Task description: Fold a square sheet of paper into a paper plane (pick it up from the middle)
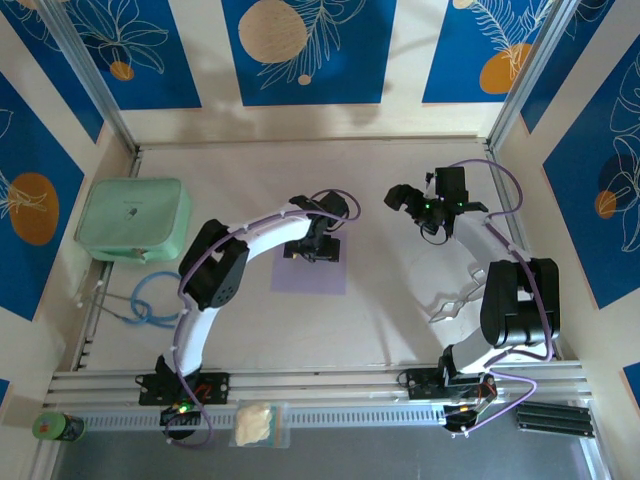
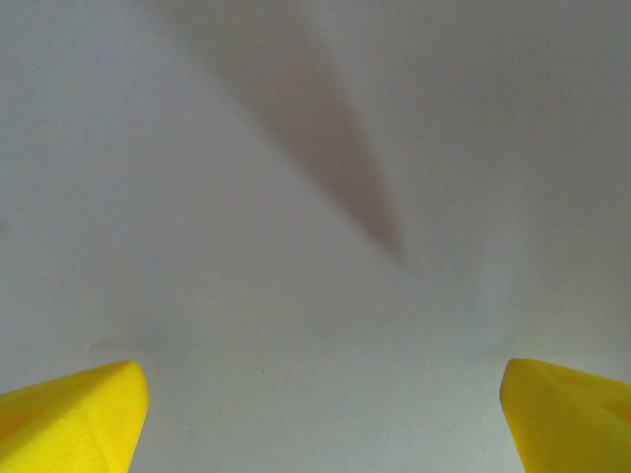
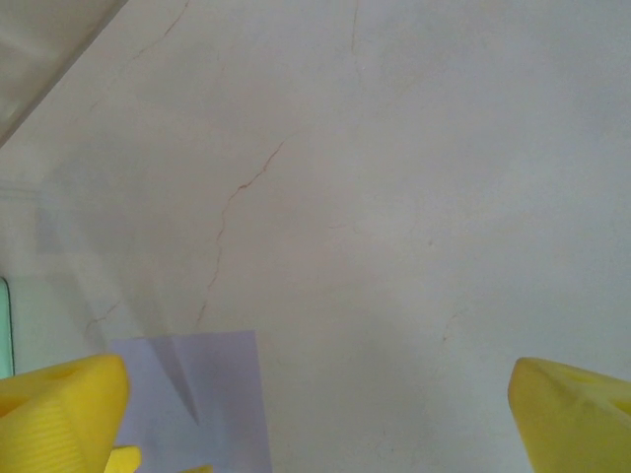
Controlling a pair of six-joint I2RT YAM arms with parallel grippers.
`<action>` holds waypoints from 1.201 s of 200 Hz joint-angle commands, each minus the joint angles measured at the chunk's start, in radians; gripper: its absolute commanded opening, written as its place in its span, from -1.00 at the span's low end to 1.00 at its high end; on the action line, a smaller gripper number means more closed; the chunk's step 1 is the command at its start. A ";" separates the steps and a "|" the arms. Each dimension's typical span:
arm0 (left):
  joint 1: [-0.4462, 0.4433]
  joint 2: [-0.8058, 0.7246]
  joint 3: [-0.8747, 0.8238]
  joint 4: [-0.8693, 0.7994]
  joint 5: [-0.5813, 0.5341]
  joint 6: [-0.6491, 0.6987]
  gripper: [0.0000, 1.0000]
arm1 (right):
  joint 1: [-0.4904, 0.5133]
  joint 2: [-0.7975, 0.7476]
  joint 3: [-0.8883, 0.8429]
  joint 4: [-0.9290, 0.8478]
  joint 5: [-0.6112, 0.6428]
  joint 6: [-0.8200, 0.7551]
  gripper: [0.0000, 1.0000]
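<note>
At the far left a mint-green box (image 1: 132,220) sits on the desk (image 1: 390,310), well apart from the square sheet of paper (image 1: 312,275), which lies flat near the desk's middle. The left hand (image 1: 312,245) hangs over the sheet's far edge, hiding it from above; its yellow fingertips (image 2: 74,419) stand wide apart, holding nothing (whether they touch the paper is hard to tell). Further right, the right hand (image 1: 408,200) hovers off the sheet, spread wide and empty, the sheet cut off at its camera's lower edge.

Pale cracked tabletop (image 1: 390,315), blue wall panels (image 1: 300,50) w/ white leaves & orange discs far, left & right, alu rail (image 1: 330,383) along near edge
</note>
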 commanded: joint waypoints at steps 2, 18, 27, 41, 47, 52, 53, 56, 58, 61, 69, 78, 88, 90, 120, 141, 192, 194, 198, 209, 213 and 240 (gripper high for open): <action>0.005 0.032 0.025 -0.046 -0.017 -0.004 0.82 | -0.007 0.013 -0.003 -0.005 -0.029 0.009 0.99; 0.004 0.040 0.022 -0.042 -0.010 -0.007 0.81 | -0.007 0.017 -0.001 -0.008 -0.029 0.010 0.99; 0.005 0.043 0.013 -0.037 -0.006 -0.010 0.80 | -0.007 0.020 -0.001 -0.008 -0.030 0.009 0.99; 0.005 0.046 -0.009 -0.024 -0.009 -0.023 0.80 | -0.008 0.024 0.001 -0.011 -0.029 0.011 0.99; 0.007 0.047 -0.020 -0.018 -0.007 -0.029 0.80 | -0.007 0.024 0.001 -0.013 -0.027 0.012 0.99; 0.006 0.049 -0.026 -0.013 -0.004 -0.032 0.79 | -0.006 0.026 0.000 -0.015 -0.022 0.014 0.99; 0.006 0.049 -0.029 -0.013 -0.003 -0.032 0.79 | -0.006 0.027 0.000 -0.017 -0.022 0.014 0.99; 0.006 0.050 -0.033 -0.011 -0.002 -0.034 0.79 | -0.007 0.028 0.000 -0.017 -0.021 0.015 0.99; 0.007 0.052 -0.036 -0.010 -0.001 -0.035 0.79 | -0.008 0.028 0.000 -0.018 -0.021 0.015 0.99; 0.006 0.052 -0.037 -0.008 0.000 -0.036 0.78 | -0.009 0.030 0.000 -0.019 -0.020 0.017 0.99; 0.007 0.056 -0.044 -0.007 0.003 -0.039 0.76 | -0.010 0.034 0.000 -0.021 -0.020 0.019 0.99; 0.007 0.058 -0.048 -0.007 0.008 -0.039 0.72 | -0.010 0.037 0.001 -0.021 -0.021 0.022 0.99; 0.006 0.059 -0.052 -0.007 0.010 -0.039 0.70 | -0.012 0.040 0.002 -0.022 -0.024 0.023 0.99; 0.007 0.060 -0.052 -0.007 0.010 -0.040 0.70 | -0.011 0.040 0.002 -0.022 -0.025 0.025 0.99; 0.007 0.057 -0.072 0.001 0.010 -0.042 0.66 | -0.015 0.041 0.002 -0.023 -0.021 0.026 1.00; 0.006 0.053 -0.084 0.008 0.010 -0.042 0.65 | -0.017 0.041 0.002 -0.023 -0.020 0.028 0.99; 0.006 0.035 -0.092 0.018 0.011 -0.044 0.61 | -0.019 0.044 0.002 -0.023 -0.027 0.032 1.00; 0.006 0.034 -0.092 0.018 0.011 -0.044 0.61 | -0.019 0.044 0.002 -0.023 -0.027 0.033 1.00; 0.007 0.029 -0.093 0.021 0.013 -0.044 0.60 | -0.020 0.044 0.002 -0.023 -0.027 0.033 1.00; 0.008 0.016 -0.099 0.035 0.022 -0.044 0.56 | -0.019 0.044 0.002 -0.023 -0.026 0.032 1.00; 0.009 0.009 -0.103 0.043 0.029 -0.044 0.54 | -0.021 0.044 0.002 -0.022 -0.027 0.033 1.00; 0.030 -0.053 -0.173 0.137 0.108 -0.054 0.23 | -0.025 0.041 -0.001 -0.004 -0.057 0.014 1.00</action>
